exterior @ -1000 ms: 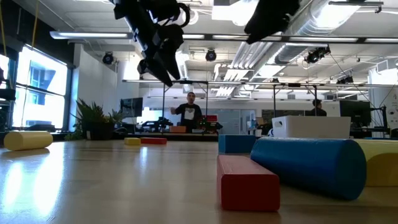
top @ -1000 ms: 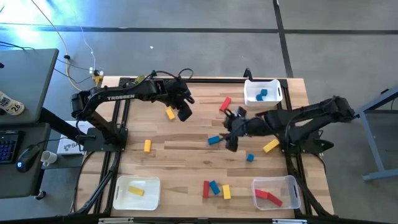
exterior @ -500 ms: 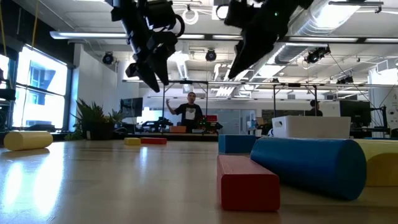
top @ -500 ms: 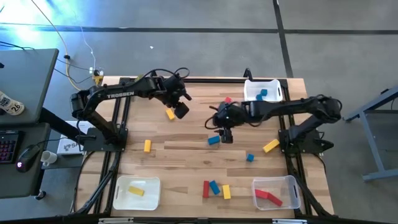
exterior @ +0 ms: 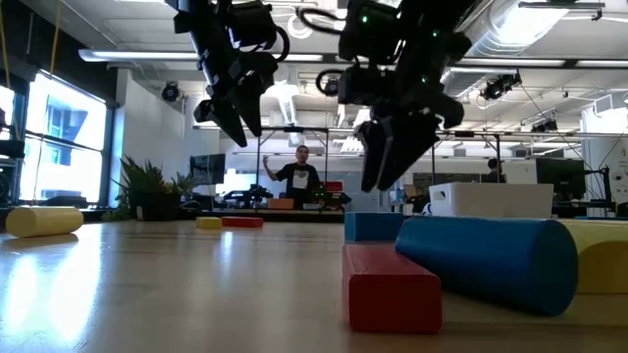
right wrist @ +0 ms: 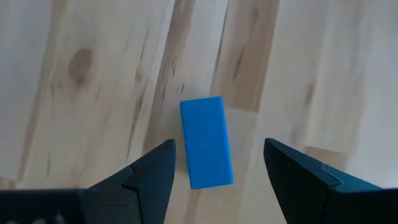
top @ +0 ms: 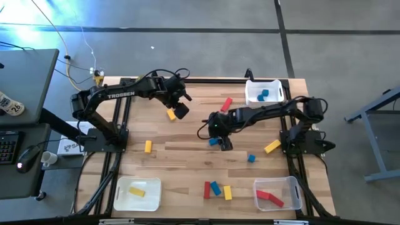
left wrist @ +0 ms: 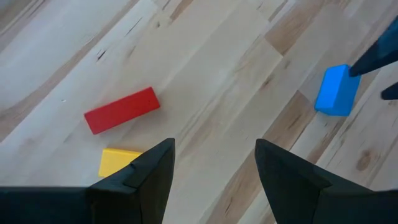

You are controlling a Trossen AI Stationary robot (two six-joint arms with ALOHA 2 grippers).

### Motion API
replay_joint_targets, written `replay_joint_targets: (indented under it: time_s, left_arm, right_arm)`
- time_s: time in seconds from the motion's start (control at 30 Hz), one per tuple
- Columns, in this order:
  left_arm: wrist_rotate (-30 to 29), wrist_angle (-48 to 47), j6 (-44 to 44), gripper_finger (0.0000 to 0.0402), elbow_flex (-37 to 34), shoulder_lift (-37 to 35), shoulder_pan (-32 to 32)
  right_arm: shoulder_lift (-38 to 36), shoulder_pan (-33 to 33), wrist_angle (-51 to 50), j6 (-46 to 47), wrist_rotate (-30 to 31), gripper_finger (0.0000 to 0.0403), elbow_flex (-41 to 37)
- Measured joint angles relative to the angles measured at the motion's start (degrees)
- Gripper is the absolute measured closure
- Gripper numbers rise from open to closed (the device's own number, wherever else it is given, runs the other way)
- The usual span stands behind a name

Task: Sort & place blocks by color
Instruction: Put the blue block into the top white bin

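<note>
A blue bar block (right wrist: 206, 142) lies flat on the wooden table (top: 181, 162) near its middle. My right gripper (right wrist: 219, 146) hangs open just above it, pointing steeply down, one finger to each side of the bar and neither touching it; it also shows in the high view (top: 222, 141) and the low view (exterior: 388, 167). My left gripper (left wrist: 214, 149) is open over the far left of the table (top: 180, 110), above a yellow block (left wrist: 119, 162) and close to a red bar (left wrist: 122, 110). Nothing is held.
White bin (top: 264, 92) at far right holds blue blocks, a bin (top: 137, 190) at near left a yellow one, a clear bin (top: 278, 192) at near right red ones. Loose blocks: yellow (top: 148, 146), yellow (top: 272, 146), blue (top: 251, 158), and red, blue and yellow (top: 215, 189) near the front edge.
My right gripper has come down toward the table and a little toward its left edge, rolling its wrist, and now stands over the blue bar with its fingers still open. My left gripper has turned a little in place. No block has moved.
</note>
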Motion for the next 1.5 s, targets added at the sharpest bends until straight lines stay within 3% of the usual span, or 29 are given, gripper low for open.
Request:
replay_joint_targets:
  time_s: [0.57, 0.83, 1.1, 1.5]
  left_arm:
    - [-0.44, 0.02, 0.00, 0.0190, 0.00, 0.00, 0.00]
    - [-0.45, 0.02, 0.76, 0.0190, 0.00, 0.00, 0.00]
    - [-0.44, 0.04, 1.04, 0.0190, 0.00, 0.00, 0.00]
    - [-0.44, 0.05, 1.05, 0.0190, 0.00, 0.00, 0.00]
  right_arm:
    - [6.17, 0.00, 0.71, 2.24, -2.51, 0.0180, 0.00]
    - [6.24, 0.00, 0.47, 6.37, -2.33, 0.0305, 0.11]
    - [5.06, -0.49, -2.99, 10.67, -1.72, 0.0306, 0.01]
    - [-5.32, -5.84, -9.24, 11.91, 9.25, 0.0306, 0.00]
